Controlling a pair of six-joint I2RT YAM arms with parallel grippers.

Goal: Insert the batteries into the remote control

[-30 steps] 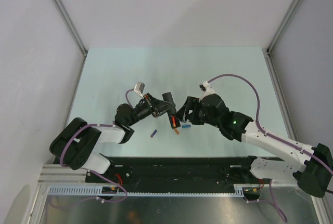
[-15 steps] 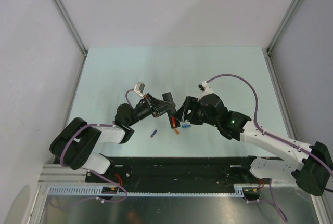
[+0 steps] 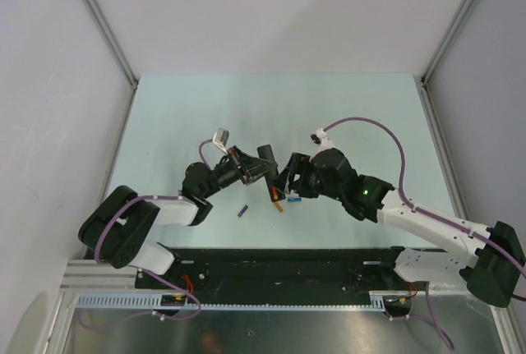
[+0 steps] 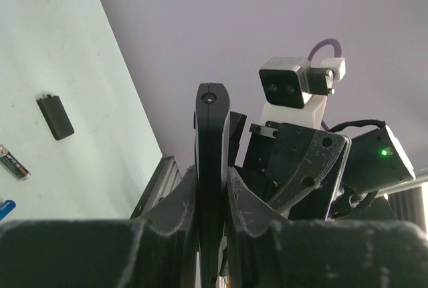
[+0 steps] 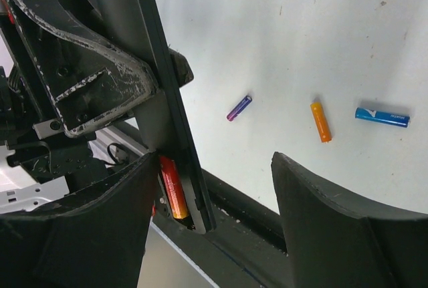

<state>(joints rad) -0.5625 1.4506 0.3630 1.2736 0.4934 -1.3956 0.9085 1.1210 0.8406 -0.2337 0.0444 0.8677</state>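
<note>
My left gripper (image 3: 256,170) is shut on the remote control (image 3: 265,155), a slim black bar held on edge above the table; it stands between the left fingers in the left wrist view (image 4: 212,141). In the right wrist view the remote (image 5: 164,94) shows its open recess with one orange-red battery (image 5: 172,186) seated in it. My right gripper (image 5: 214,218) is open, its left finger (image 5: 87,228) right beside that battery. It is close to the remote in the top view (image 3: 283,183). A second orange battery (image 5: 320,121) lies on the table (image 3: 279,205).
A blue cylinder (image 5: 381,116) and a purple-blue one (image 5: 239,107) lie on the table near the orange battery. A small dark grey piece (image 4: 55,117) and another small cell (image 4: 13,162) lie on the table. The black base rail (image 3: 288,259) runs along the near edge.
My right gripper has edged a little left, closer to the remote. The left gripper and remote have hardly moved.
</note>
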